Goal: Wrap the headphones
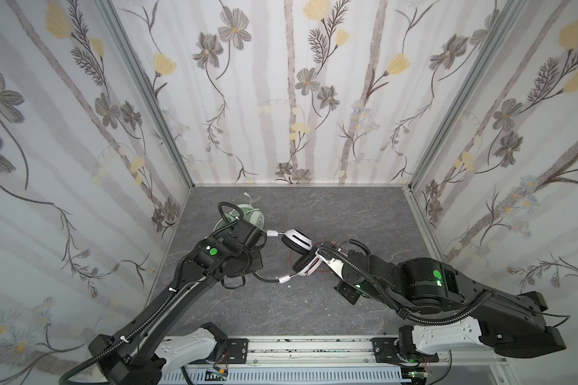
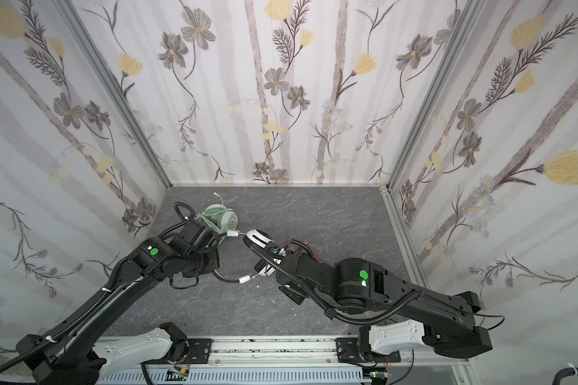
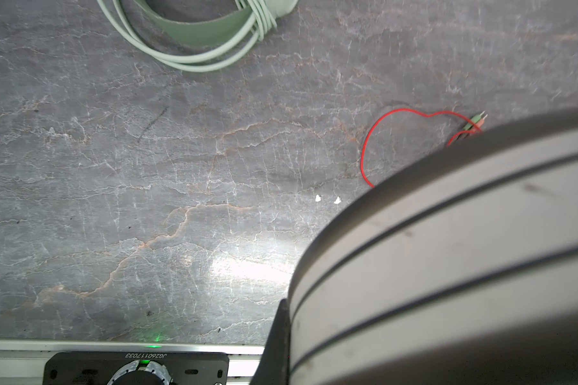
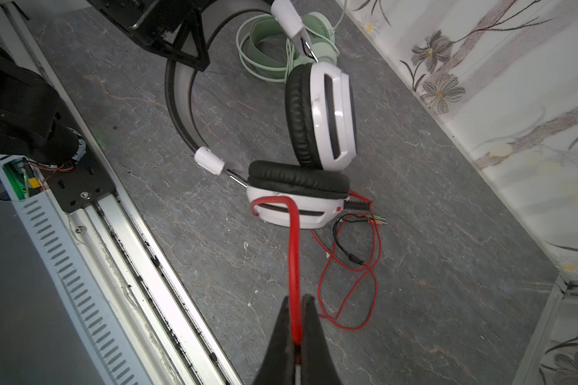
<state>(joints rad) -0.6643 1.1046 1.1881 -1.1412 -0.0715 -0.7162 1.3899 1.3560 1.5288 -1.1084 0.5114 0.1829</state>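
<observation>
Left gripper [image 4: 189, 55] clamped grey headband [image 4: 177, 100] of white-and-black over-ear headset [image 4: 327, 110]; right gripper [image 4: 296, 320] pinched thin red cable [image 4: 293, 250]. Winding seemingly under way; next: loop cable round headband.

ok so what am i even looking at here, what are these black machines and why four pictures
The black machines are a left arm and a right arm, each ending in a two-fingered gripper. The two wide pictures come from two cameras overhead. The other two come from a camera on each arm's wrist. On the table are a green headset at the back, green cable looped round it, and a white headset in the middle. The left gripper is shut on the white headset's headband; the right gripper is shut on its red cable.
</observation>
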